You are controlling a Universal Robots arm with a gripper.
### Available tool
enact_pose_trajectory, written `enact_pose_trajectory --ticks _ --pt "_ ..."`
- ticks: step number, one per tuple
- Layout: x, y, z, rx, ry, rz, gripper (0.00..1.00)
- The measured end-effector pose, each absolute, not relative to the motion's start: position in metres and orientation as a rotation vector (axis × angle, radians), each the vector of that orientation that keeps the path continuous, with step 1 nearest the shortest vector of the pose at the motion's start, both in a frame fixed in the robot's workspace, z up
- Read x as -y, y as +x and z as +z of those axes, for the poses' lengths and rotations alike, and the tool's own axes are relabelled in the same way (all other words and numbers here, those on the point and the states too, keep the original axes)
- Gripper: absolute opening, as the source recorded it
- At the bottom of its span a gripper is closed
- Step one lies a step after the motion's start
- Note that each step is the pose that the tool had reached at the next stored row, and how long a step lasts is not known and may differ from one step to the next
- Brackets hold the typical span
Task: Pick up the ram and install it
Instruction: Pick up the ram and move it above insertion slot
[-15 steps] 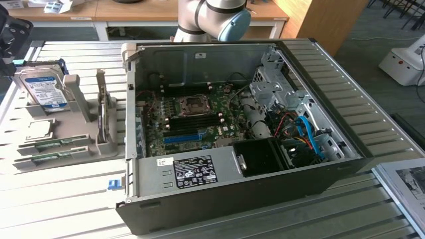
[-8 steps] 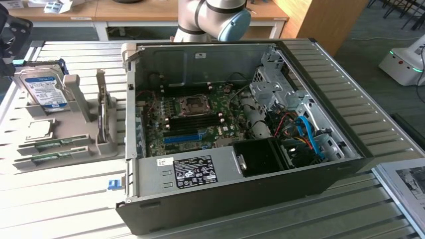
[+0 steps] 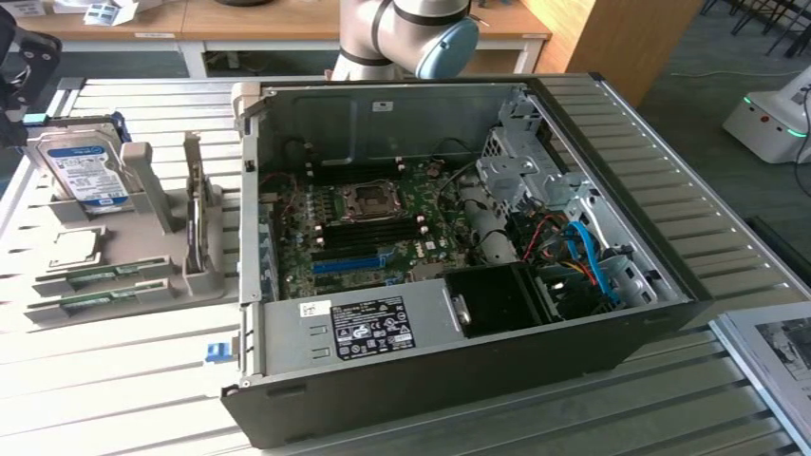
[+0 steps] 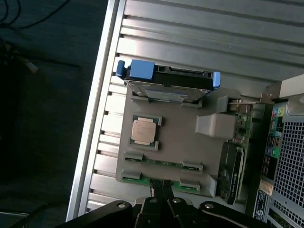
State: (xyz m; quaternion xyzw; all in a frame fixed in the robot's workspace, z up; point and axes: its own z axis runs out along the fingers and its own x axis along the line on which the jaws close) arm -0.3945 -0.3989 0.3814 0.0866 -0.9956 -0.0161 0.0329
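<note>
1. Starting on the exterior view's left: the gripper [image 4: 160, 190] hangs above the grey holder tray [image 4: 175, 142], fingers pressed together and nothing pinched between them.
2. In the wrist view the ram [image 4: 145, 178] sits right below those fingertips. It lies flat in the tray's outermost slot with a clip at each end, not yet picked up.
3. A second ram stick [image 3: 102, 275] lies parallel, just beside the first, one slot further in.
4. Next inward is the square silver processor chip [image 3: 76, 249], seated in its recess.
5. At the tray's far end the hard drive [image 3: 83, 171] stands on edge, blue-and-white label facing out.
6. Along the tray's right side, an expansion card [image 3: 194, 223] stands upright in its holder.
7. Centre stage: the open computer case [image 3: 443, 380], side panel off, with the motherboard [image 3: 367, 228] exposed inside.
8. Behind the case, the robot arm [image 3: 405, 38] rises at the top of the exterior view.
</note>
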Motion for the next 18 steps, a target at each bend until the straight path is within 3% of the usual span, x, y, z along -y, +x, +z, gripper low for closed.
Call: enact_pose_trajectory --ticks 18 --pt "0.3989 -0.3945 0.3812 3.013 0.603 -0.038 0.1"
